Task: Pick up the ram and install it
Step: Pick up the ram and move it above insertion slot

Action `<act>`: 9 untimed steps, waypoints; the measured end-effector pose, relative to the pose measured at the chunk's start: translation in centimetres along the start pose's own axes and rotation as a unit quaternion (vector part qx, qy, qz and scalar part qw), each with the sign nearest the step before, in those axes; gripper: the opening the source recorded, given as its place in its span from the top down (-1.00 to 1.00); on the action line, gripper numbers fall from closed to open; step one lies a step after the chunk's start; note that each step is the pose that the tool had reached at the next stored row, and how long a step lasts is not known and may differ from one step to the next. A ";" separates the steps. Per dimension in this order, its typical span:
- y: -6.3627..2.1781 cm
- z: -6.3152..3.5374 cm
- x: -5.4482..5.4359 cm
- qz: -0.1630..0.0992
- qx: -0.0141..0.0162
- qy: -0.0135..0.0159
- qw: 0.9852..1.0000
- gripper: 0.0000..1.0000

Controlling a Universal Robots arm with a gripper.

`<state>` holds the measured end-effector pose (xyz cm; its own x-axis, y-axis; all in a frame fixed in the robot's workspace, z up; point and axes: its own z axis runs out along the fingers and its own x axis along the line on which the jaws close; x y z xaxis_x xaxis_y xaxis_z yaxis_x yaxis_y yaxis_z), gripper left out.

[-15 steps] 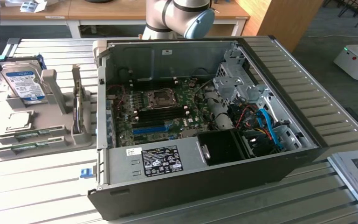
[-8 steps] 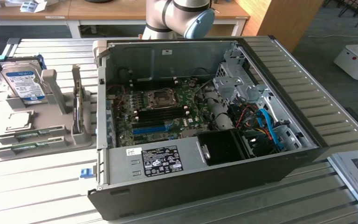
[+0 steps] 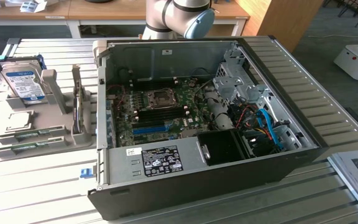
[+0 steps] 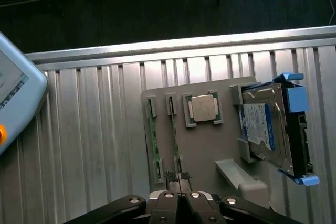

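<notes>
Two ram sticks, thin and green, lie on edge in slots of a grey holder tray (image 4: 210, 150): one ram stick (image 4: 152, 135) and a second (image 4: 175, 135) beside it. In the exterior view the same ram sticks (image 3: 31, 135) (image 3: 28, 146) sit at the near end of the tray (image 3: 54, 154), on that view's left. My gripper (image 4: 178, 177) hangs well above the tray, shut, pads together with nothing between them, lined up over the second stick's end. The arm's elbow (image 3: 179, 16) shows behind the open computer case (image 3: 197, 186).
On the tray also stand a silver hard drive (image 4: 268, 127) (image 3: 24, 84) in a blue bracket and a CPU (image 4: 202, 107) (image 3: 18, 120). The case holds the motherboard (image 3: 157, 109) with a blue slot (image 3: 149, 129). A white device (image 4: 13, 93) sits at the table's edge.
</notes>
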<state>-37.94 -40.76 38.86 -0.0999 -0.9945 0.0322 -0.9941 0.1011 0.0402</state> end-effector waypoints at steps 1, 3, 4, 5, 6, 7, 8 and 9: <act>0.00 0.00 0.0 -0.005 0.000 0.000 1.000 0.80; 0.00 0.00 0.0 -0.016 0.000 0.001 1.000 0.80; 0.00 0.00 0.0 -0.021 0.001 0.001 1.000 0.80; 0.00 0.00 0.0 -0.027 0.001 0.001 1.000 0.80; 0.00 0.00 0.0 -0.032 0.001 0.001 0.999 0.80; 0.00 0.00 0.0 -0.038 0.001 0.002 0.999 0.80; 0.00 0.00 0.0 -0.043 0.001 0.002 0.999 0.80; 0.00 0.00 0.0 -0.048 0.002 0.002 0.999 0.80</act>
<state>-37.94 -40.76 38.86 -0.0036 -0.9995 0.0322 -0.9992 0.0049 0.0403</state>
